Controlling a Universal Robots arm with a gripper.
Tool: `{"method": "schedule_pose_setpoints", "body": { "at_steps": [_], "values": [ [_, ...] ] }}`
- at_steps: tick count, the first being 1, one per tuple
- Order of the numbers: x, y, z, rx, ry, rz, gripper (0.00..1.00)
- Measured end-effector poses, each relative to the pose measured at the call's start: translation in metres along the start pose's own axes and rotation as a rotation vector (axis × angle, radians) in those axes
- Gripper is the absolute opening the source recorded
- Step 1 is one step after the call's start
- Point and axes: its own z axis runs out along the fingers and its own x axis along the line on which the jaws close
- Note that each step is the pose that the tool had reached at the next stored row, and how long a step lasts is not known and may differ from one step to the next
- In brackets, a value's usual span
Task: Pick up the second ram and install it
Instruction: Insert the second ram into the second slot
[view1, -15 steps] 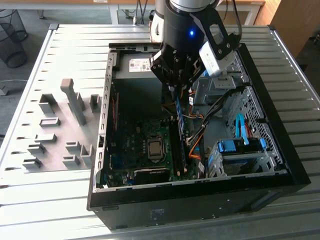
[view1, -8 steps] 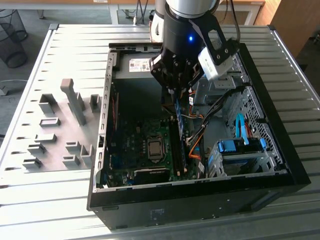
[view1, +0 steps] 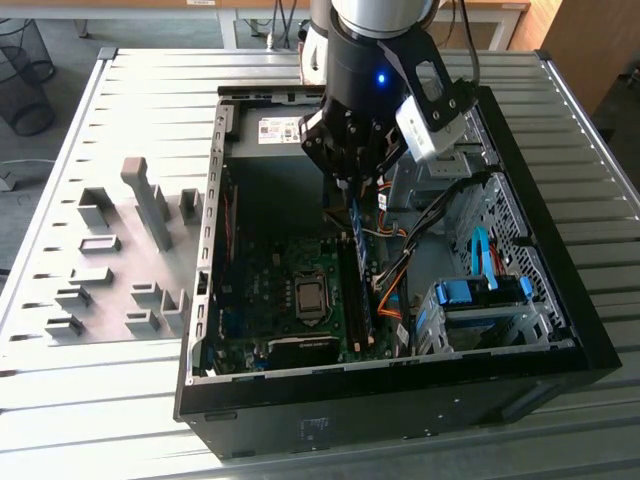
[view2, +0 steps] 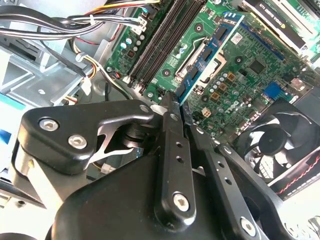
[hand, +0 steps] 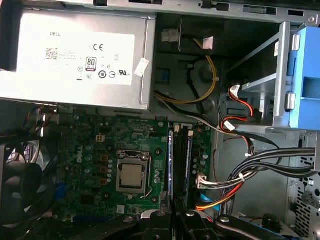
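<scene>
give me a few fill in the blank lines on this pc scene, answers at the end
1. The ram has a board coloured ____.
2. The pincer is at one end of the ____.
3. The fan has blades coloured ____.
4. The power supply bears a large white ____.
Missing words: blue; ram; black; label.
</scene>
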Motion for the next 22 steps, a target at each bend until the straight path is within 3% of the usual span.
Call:
{"method": "schedule_pose_setpoints", "body": {
  "at_steps": [5, 22],
  "values": [
    [-0.0001, 0.001, 0.0071, 0.0023, 0.0002, 0.029, 0.14],
    [-0.0012, 0.001, 0.0296, 0.0037, 0.0003, 0.035, 0.14]
  ]
}}
